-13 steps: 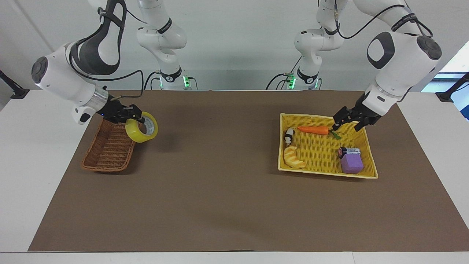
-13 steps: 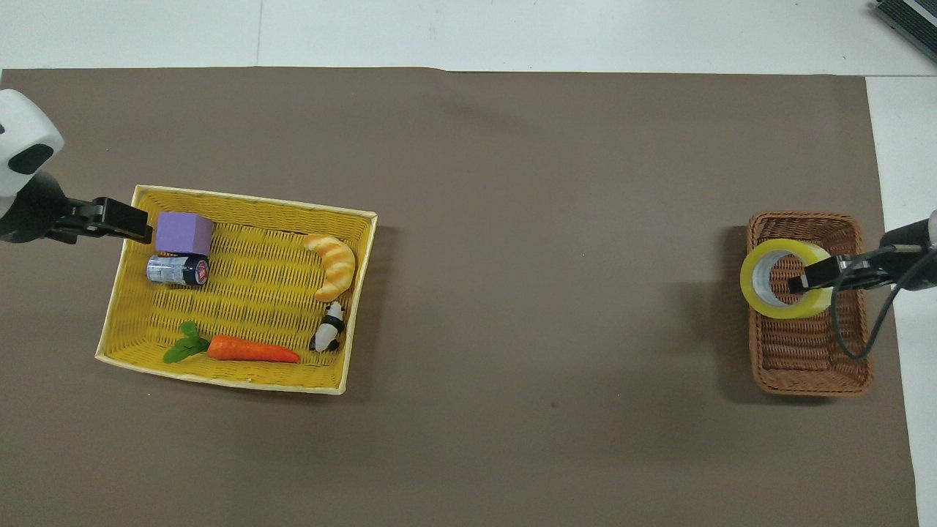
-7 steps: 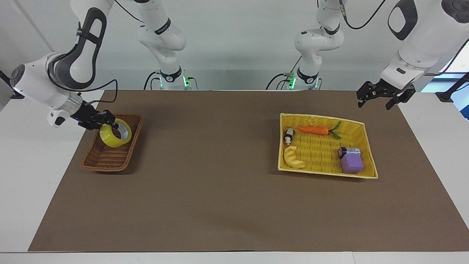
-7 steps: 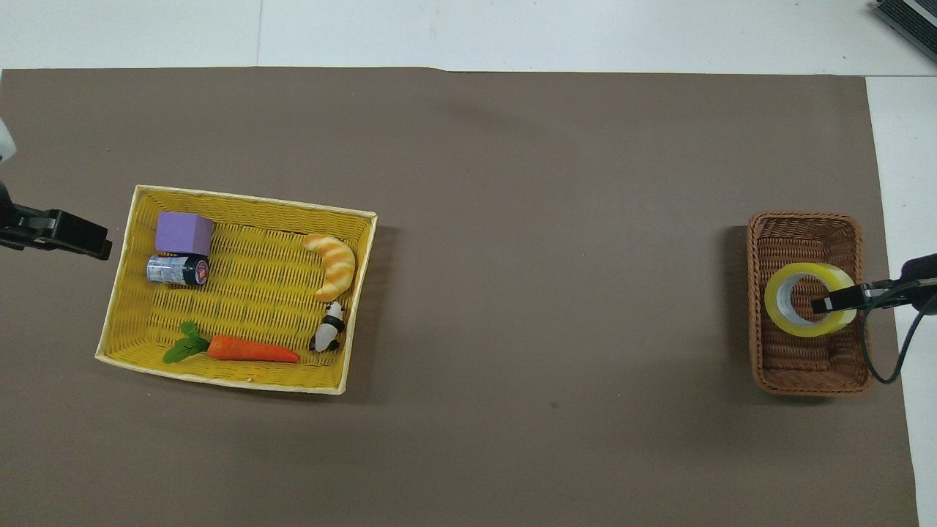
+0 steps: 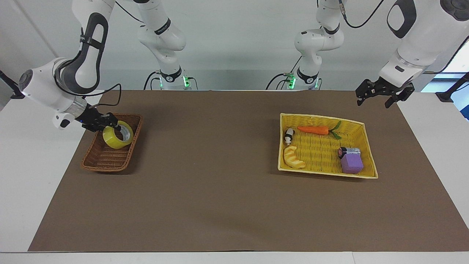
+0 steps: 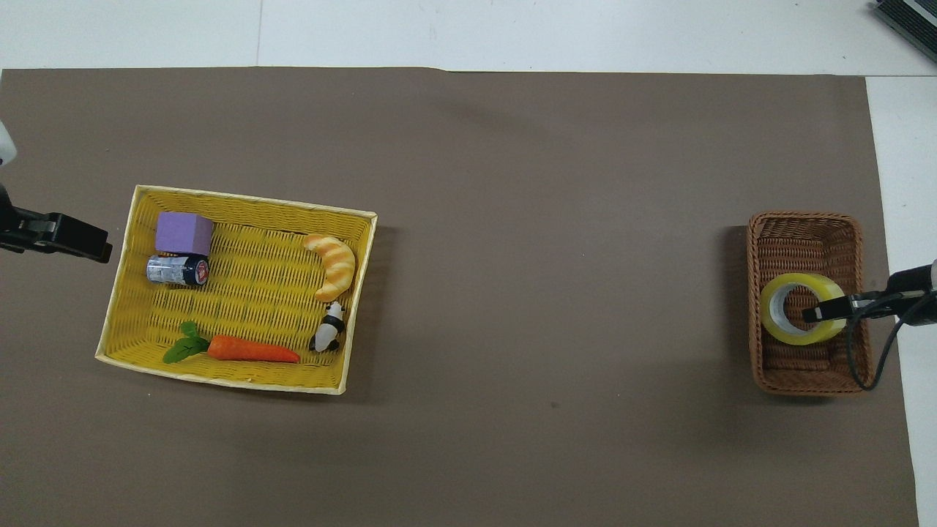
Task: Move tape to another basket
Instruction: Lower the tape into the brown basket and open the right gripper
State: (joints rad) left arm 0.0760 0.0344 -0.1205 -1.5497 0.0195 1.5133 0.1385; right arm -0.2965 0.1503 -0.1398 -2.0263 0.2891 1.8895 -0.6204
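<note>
My right gripper [image 5: 116, 128] pinched the tape [image 5: 118, 136] by its wall, low over the basket [image 5: 96, 162]. I judged it best to lower squarely inside before letting go. My left gripper [image 5: 377, 96] waited, jaws spread, empty.

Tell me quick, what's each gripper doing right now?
Left gripper: open, empty, beside the yellow basket.
Right gripper: shut on the tape, over the brown basket.

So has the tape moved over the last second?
Yes. The tape, held by the right gripper, has come in from over the wicker basket's inner rim and now hangs lower, inside the basket.
</note>
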